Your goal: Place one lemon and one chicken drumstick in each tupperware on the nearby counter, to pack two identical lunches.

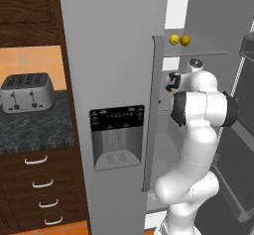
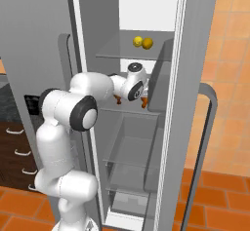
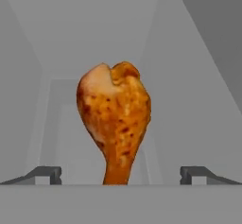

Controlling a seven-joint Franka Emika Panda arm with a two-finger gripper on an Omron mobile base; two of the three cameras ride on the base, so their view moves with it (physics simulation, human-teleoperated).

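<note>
With fingers [image 3: 45, 173] standing wide and empty at lower left and lower right of hand view, lining up on chicken drumstick [image 3: 115, 124] dead centre between them. Long axis running bottom to top of frame, thin bone end nearest, fat end away. Sitting inside fridge, on shelf [image 2: 128, 107] below lemons [image 2: 142, 42].

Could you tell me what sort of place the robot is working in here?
A simulated home kitchen, it seems. An open fridge holds two lemons on a shelf and a chicken drumstick before the open gripper. Beside it, a toaster stands on the dark counter above drawers.
</note>
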